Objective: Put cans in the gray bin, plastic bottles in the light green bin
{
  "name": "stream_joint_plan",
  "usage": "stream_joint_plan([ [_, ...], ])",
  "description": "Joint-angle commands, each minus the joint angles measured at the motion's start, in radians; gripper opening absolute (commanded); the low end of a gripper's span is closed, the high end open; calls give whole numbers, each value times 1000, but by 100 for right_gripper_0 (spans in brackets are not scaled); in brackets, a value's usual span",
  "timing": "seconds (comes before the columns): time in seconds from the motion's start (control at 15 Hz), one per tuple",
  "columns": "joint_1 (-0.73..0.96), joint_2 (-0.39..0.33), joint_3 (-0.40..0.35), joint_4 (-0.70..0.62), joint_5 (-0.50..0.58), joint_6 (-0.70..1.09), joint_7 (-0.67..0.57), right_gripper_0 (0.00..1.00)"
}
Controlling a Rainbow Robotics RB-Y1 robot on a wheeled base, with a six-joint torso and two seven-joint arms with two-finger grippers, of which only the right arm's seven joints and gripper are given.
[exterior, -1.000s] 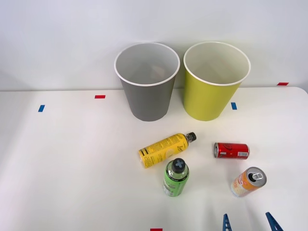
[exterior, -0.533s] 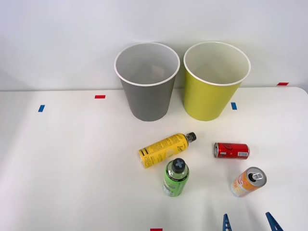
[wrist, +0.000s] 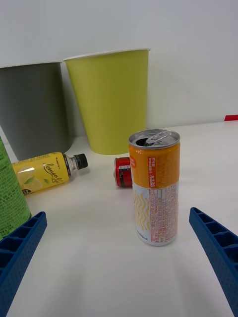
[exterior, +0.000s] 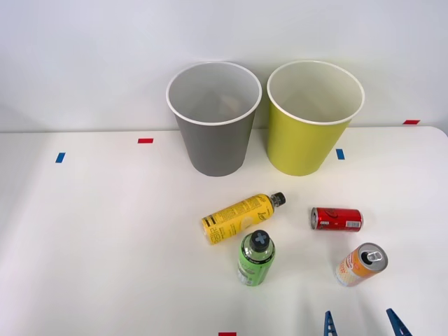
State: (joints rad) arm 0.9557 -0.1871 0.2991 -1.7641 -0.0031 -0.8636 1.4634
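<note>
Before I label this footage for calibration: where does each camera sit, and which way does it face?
Front view: above the arms, looking forward and down at the white table, gray bin and light green bin; the right gripper shows at the near edge, fingers apart.
Right wrist view: low on the right arm's wrist, facing level across the table at the upright orange and white can; blue fingers flank it, not touching.
Shared: both bins, red can, yellow bottle, green bottle.
</note>
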Motion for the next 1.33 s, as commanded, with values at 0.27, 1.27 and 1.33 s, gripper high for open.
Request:
stream_joint_plan([
  [0.27, 0, 0, 0, 0, 0, 0, 0, 100],
  [1.27, 26, 75, -66, 0, -11, -64, 94, 100],
  [1.33, 15, 81, -66, 5, -12, -63, 103, 100],
])
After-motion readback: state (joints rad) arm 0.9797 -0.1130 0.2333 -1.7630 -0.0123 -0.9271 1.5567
